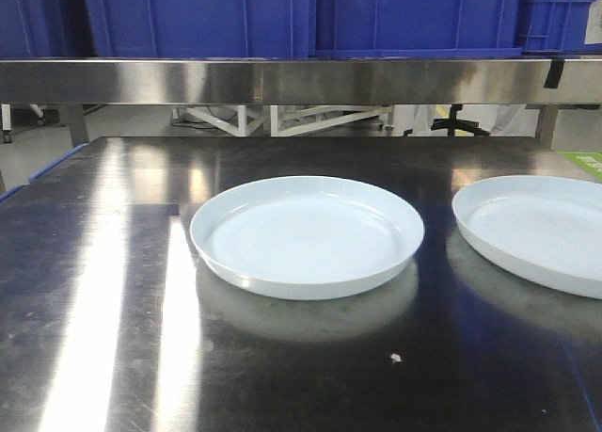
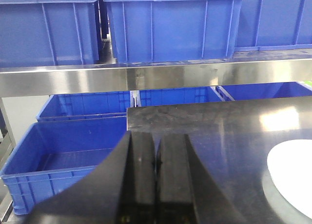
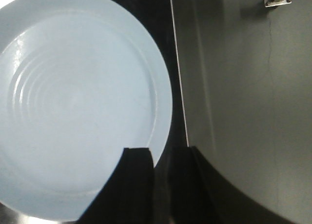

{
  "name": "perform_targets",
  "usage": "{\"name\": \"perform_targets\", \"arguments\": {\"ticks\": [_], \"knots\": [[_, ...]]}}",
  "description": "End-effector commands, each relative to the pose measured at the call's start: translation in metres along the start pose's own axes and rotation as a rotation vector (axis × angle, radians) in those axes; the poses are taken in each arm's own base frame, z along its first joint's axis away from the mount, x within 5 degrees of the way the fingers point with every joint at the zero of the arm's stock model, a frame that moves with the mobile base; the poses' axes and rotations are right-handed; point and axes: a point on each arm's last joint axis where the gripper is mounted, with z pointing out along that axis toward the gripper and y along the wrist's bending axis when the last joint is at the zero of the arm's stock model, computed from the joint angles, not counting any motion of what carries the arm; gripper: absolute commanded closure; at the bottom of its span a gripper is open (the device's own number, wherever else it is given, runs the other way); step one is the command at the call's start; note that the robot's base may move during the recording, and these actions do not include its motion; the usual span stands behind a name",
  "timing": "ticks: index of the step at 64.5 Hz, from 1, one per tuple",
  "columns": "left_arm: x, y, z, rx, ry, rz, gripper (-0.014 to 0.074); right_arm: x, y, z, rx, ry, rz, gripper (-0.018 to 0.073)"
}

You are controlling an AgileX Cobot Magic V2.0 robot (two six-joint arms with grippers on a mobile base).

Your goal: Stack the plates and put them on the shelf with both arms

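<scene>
Centre plate (image 1: 307,234): on table (image 1: 94,338), mid-frame.
Second plate (image 1: 536,230): right edge, apart from the first.
Bins (image 1: 198,13): on shelf (image 1: 282,81), top.

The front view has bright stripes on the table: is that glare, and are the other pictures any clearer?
Front view: yes, light streaks glare off the dark table beside the plate. Left wrist view: sharp bins, a glare patch on the tabletop, dark end effector. Right wrist view: soft, dim, the plate slightly washed out.

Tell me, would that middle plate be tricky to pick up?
Probably. The plate looks glossy, so the gripper could slip on it. It lies flat with a low rim, leaving little to grab. It looks stiff and perhaps breakable; being shallow and wide, it should slide rather than tip if pushed.
</scene>
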Motion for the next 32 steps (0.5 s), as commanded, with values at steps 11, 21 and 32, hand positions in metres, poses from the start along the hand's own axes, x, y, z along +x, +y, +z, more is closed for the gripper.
{"name": "perform_targets", "arguments": {"ticks": [11, 21, 32], "knots": [[-0.018, 0.002, -0.001, -0.015, -0.106, -0.003, 0.0514, -0.029, -0.001, 0.025, 0.010, -0.034, -0.045, 0.0192], [-0.018, 0.002, -0.001, -0.015, -0.106, -0.003, 0.0514, -0.044, 0.000, 0.041, 0.012, -0.008, -0.047, 0.0192], [-0.018, 0.002, -0.001, -0.015, -0.106, -0.003, 0.0514, -0.056, 0.000, 0.051, 0.014, 0.003, -0.076, 0.0192]]}}
